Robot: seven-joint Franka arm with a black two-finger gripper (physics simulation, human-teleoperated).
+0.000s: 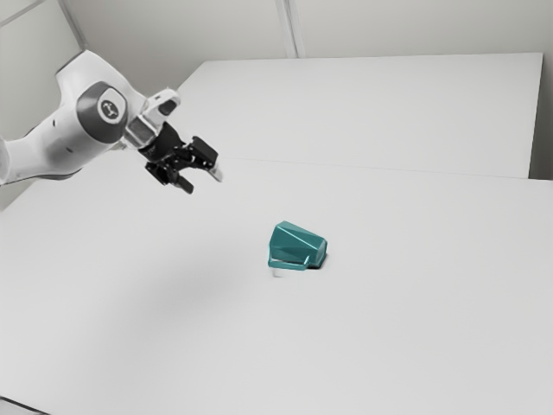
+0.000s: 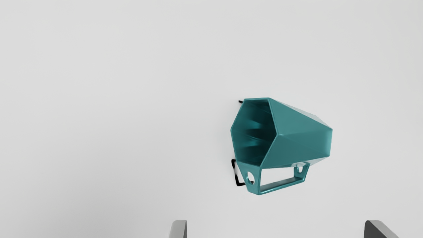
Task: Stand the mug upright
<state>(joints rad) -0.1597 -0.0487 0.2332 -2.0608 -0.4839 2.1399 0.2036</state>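
Gripper standing open and empty: I am holding it above the table, with the mug lying below, toward the exterior view's right. Well inside the table's edges, the mug is resting on its side, its mouth facing the arm's side, its narrower base pointing away. Its long axis is running roughly parallel to the line joining the fingertips; gripping across it would, I am judging, be requiring a wrist turn. Teal facets are tapering baseward beside an angular, pierced handle.
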